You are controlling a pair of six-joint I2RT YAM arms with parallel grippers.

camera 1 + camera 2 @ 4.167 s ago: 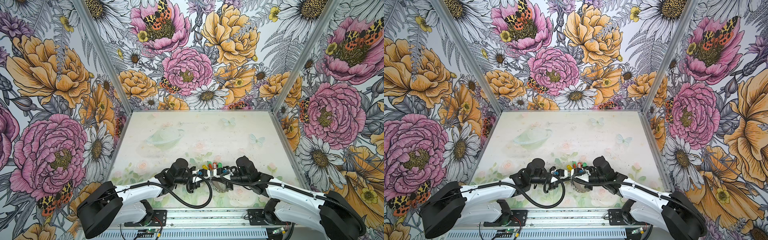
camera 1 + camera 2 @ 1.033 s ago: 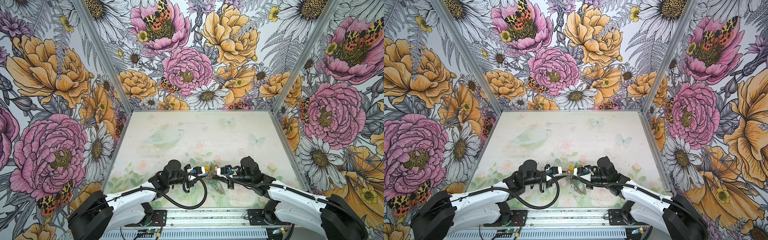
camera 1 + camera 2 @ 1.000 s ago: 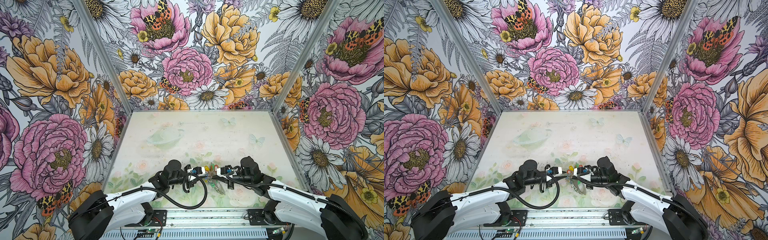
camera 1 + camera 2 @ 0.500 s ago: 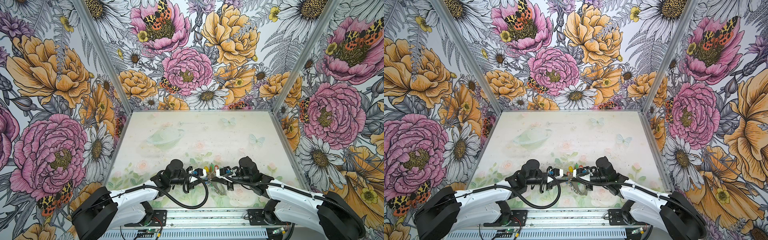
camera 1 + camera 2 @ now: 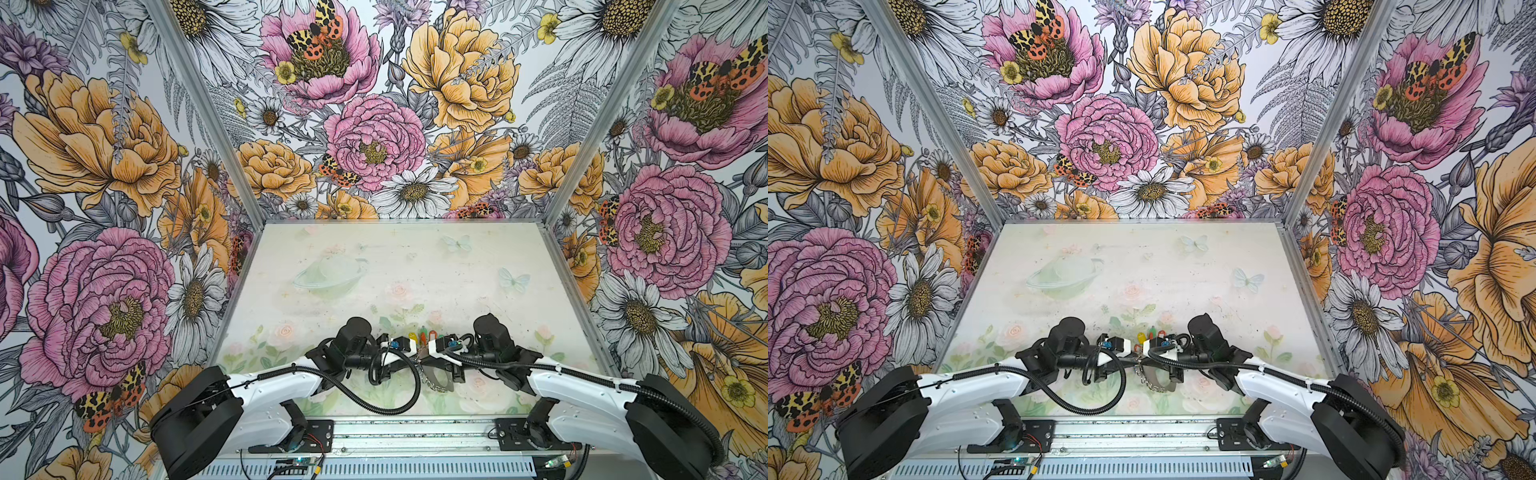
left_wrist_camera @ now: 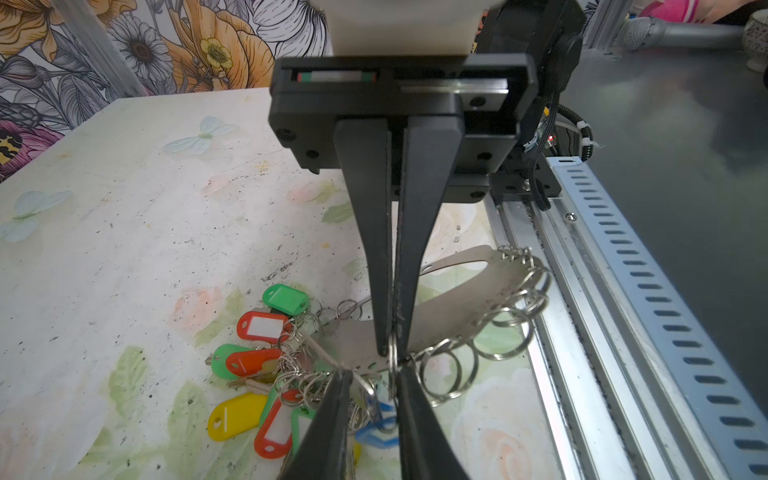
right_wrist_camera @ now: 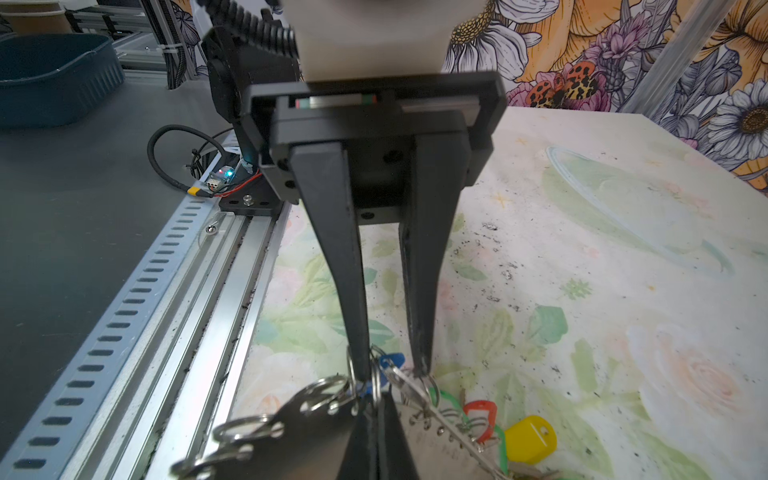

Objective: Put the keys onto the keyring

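Note:
Both grippers meet low over the front middle of the table. The keyring (image 6: 457,303), a flat grey band fringed with silver rings, hangs tilted between them (image 5: 436,376) (image 5: 1156,380). My right gripper (image 6: 392,353) (image 7: 376,395) is shut on one small silver ring at the band's edge. My left gripper (image 6: 372,374) (image 7: 390,370) has its fingers a little apart, around the ring of a blue key (image 6: 380,428) (image 7: 394,360). Several more keys (image 6: 266,365) in green, red and yellow lie bunched on the table under the band, their rings tangled at its edge.
A slotted metal rail (image 6: 623,332) runs along the table's front edge in front of the grippers. The left arm's black cable (image 5: 390,399) loops over the table front. Flowered walls close in the other three sides. A dark blue bin (image 7: 54,75) stands off the table.
Over the last second both wrists have drawn slightly closer together at the front middle. The keyring still hangs between them and my left gripper has opened a little.

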